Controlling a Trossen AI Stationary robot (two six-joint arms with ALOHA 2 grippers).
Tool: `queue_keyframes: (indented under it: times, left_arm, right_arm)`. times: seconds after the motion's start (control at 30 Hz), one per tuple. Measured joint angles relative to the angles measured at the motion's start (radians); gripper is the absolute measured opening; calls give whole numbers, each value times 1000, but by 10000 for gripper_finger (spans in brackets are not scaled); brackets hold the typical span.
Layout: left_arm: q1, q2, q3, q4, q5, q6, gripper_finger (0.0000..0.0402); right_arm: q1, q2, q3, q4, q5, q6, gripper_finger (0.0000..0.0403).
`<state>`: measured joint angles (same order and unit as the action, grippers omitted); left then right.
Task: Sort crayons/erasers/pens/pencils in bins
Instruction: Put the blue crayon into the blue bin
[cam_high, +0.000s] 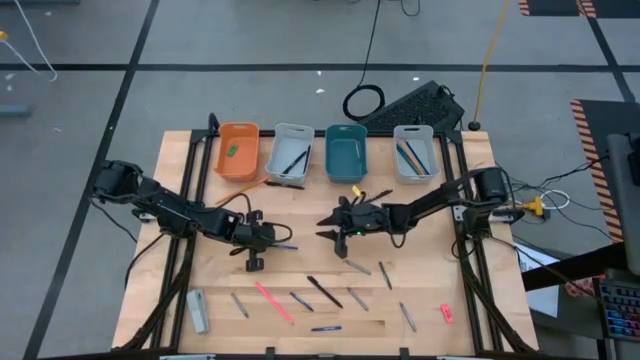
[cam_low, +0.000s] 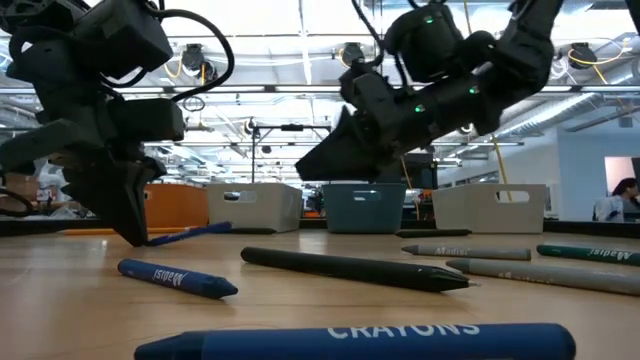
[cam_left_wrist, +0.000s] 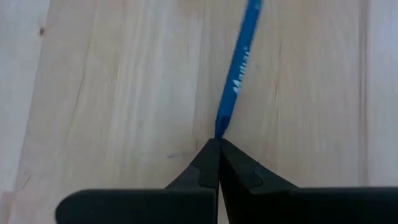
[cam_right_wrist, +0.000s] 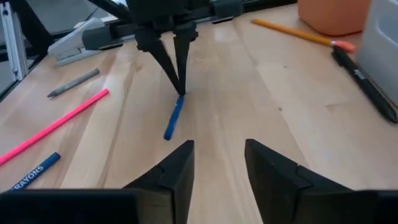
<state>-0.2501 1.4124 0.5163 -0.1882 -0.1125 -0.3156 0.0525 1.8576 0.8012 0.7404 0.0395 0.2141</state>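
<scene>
A robotics lab or open-plan workshop. The wooden counter (cam_high: 300, 270) stands on a grey concrete floor (cam_high: 250, 40) marked with dark tape lines, cables trailing across it. Behind it, exposed ceiling pipework and strip lights (cam_low: 300, 15) run over distant desks.

The wooden surface (cam_high: 420, 270) holds four bins (cam_high: 345, 152) in a row at the back. Crayons (cam_high: 272, 301), pens (cam_high: 324, 291) and a pink eraser (cam_high: 446, 313) lie scattered near the front.

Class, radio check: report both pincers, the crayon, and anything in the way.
Left pincer shut, just touching blue crayon tip, at tabletop. Right pincer open, hovering mid-table, empty. Nothing blocking; bins at far edge.
</scene>
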Motion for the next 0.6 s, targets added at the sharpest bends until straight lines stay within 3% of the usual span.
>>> queue_keyframes:
  times: [0.37,0.6]
  left_arm:
    - [1,0,-5,21,-3,18,5]
    - [-14,2,-5,27,-6,45,5]
  right_arm:
    - [1,141,170,-126,-46,10,172]
    - [16,151,192,-147,-45,16,191]
